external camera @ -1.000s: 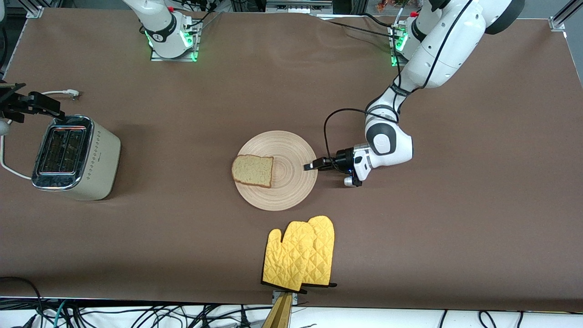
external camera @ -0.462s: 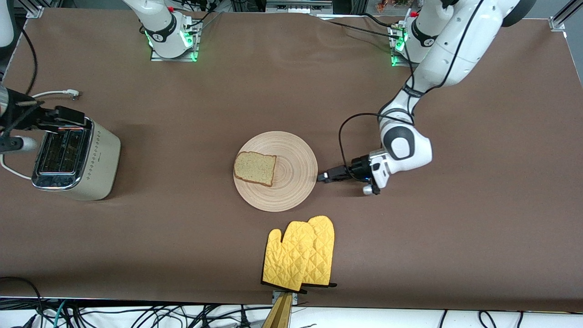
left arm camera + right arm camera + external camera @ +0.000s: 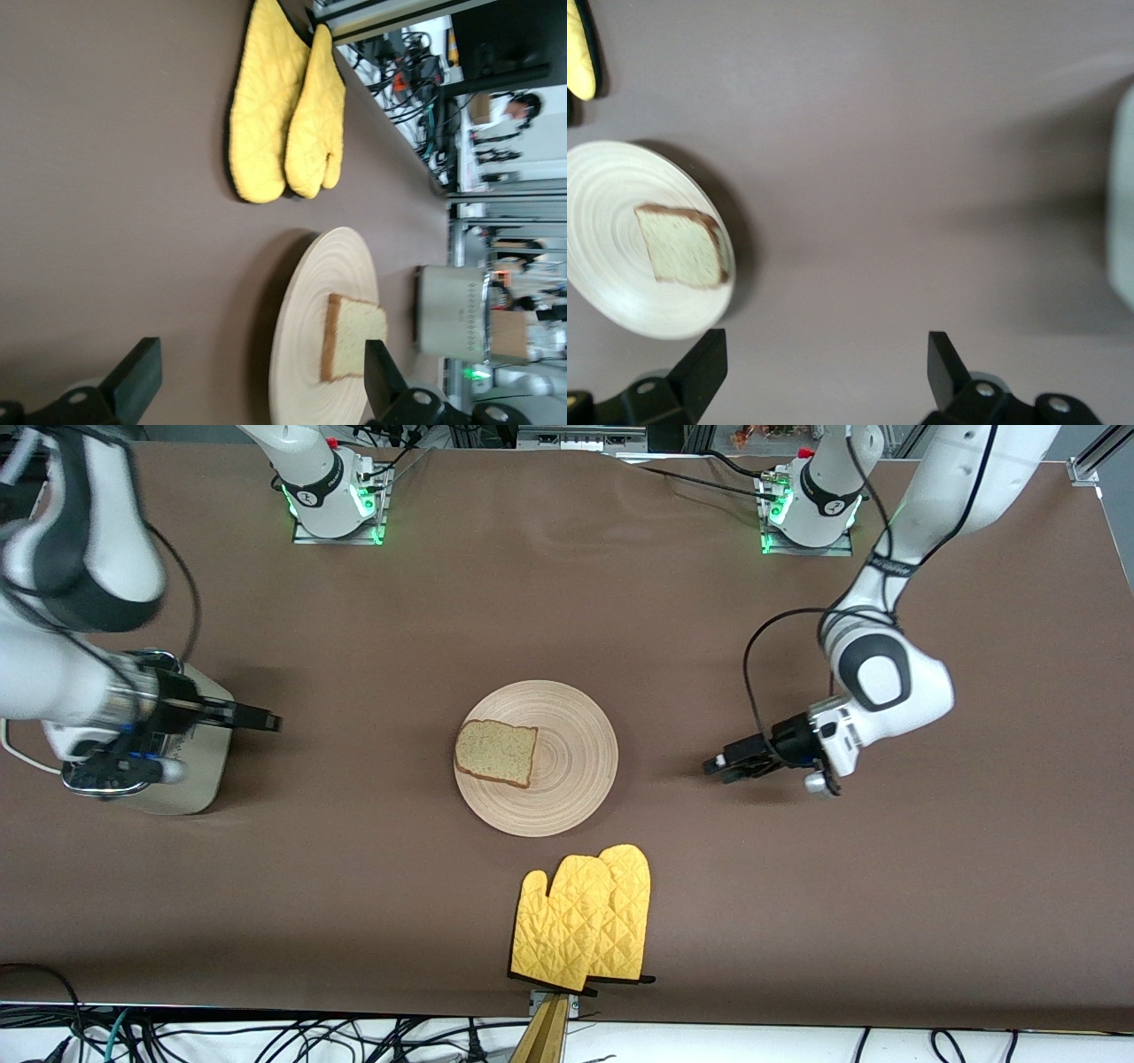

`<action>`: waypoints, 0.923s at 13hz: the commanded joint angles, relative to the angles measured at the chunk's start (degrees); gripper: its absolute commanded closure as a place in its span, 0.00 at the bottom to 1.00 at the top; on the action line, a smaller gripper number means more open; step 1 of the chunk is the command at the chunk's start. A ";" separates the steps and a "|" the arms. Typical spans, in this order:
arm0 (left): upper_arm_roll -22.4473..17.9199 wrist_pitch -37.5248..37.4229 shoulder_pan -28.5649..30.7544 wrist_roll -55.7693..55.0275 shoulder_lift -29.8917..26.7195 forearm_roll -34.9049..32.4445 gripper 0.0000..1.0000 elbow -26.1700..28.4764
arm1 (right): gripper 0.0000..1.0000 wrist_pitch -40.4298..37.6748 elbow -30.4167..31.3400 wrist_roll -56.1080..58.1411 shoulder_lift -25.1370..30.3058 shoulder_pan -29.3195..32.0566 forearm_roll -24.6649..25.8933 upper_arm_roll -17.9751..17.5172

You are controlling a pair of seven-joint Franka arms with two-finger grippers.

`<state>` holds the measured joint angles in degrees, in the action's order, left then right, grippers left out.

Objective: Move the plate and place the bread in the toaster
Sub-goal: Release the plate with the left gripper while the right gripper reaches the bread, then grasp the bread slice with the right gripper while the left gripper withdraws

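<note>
The light-wood plate (image 3: 576, 755) lies mid-table with the bread (image 3: 496, 753) flat on it, on the part toward the right arm's end. The cream toaster (image 3: 202, 772) stands at the right arm's end, largely hidden by the right arm. My right gripper (image 3: 266, 722) is open and empty over the table beside the toaster, on its plate side. My left gripper (image 3: 722, 766) is open and empty, well above the table between the plate and the left arm's end. The left wrist view shows the plate (image 3: 301, 354), bread (image 3: 356, 332) and toaster (image 3: 450, 310). The right wrist view shows the plate (image 3: 602, 257) and bread (image 3: 682, 245).
A pair of yellow oven mitts (image 3: 585, 917) lies near the table's front edge, nearer the front camera than the plate. The toaster's white cord (image 3: 22, 757) runs off the right arm's end.
My left gripper has let go of the plate's rim and drawn back toward the left arm's end. My right arm has swung from past the toaster to its plate side.
</note>
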<state>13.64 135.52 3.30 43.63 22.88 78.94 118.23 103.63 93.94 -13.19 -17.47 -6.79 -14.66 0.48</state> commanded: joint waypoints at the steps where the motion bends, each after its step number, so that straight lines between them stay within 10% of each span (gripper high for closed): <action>1: 0.34 -0.17 2.32 -13.07 -11.25 -15.49 0.00 6.04 | 0.00 8.14 4.14 -4.47 -0.98 -5.06 -0.29 0.31; 7: 0.16 -12.60 3.21 -46.75 -22.61 -62.09 0.00 1.16 | 0.00 24.93 10.11 -9.79 -7.83 -13.85 -0.20 0.31; 12: -3.07 -38.45 2.33 -52.68 -23.59 -75.85 0.00 -14.39 | 0.00 32.42 10.83 -17.74 -13.11 -21.24 0.50 0.75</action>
<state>12.53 104.39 6.05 -7.63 -1.41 6.08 109.93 134.00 104.27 -29.42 -29.83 -26.60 -14.57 0.41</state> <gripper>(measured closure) 0.000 0.000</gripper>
